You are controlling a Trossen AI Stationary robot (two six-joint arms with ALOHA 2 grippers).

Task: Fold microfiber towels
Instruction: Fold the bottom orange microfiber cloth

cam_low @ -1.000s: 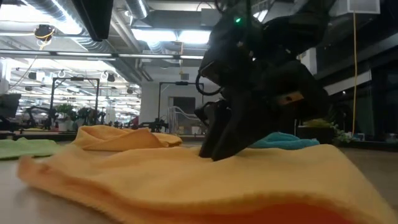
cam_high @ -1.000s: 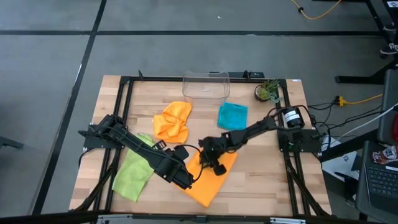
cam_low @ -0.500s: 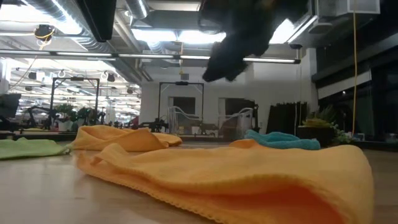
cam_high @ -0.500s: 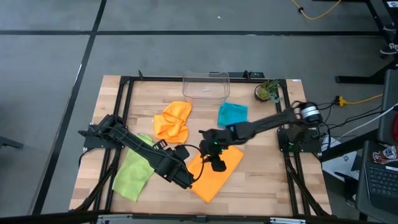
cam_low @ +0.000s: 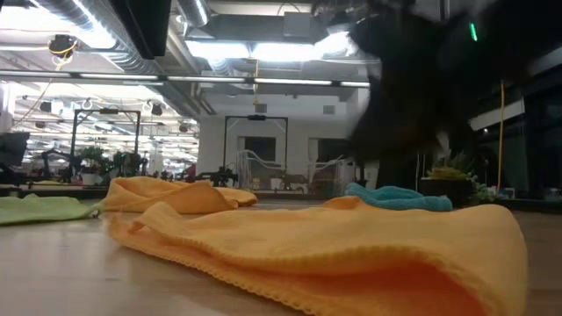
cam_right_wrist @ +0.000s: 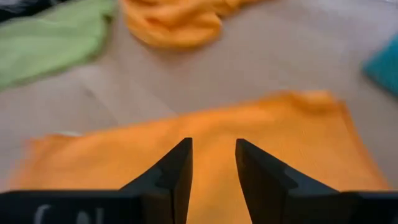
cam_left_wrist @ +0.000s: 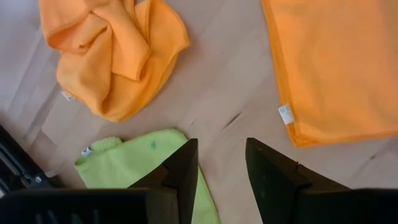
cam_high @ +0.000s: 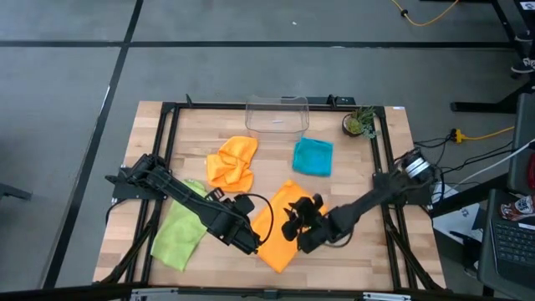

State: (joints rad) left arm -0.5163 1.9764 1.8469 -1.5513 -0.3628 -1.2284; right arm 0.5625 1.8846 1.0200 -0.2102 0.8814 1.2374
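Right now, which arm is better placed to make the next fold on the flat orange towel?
Probably the right. The right gripper hangs open directly over the flat orange towel, which fills the lower part of its wrist view. The left gripper, also open, sits at the towel's edge, over bare table near the green towel.

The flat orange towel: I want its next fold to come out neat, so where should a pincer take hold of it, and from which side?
Probably a corner of the flat orange towel. It lies spread out, seemingly folded once, so its corners are free, while the middle offers nothing to pinch. The right pincer hovers open above it, so it could move across and come down on the corner nearest the table's front edge.
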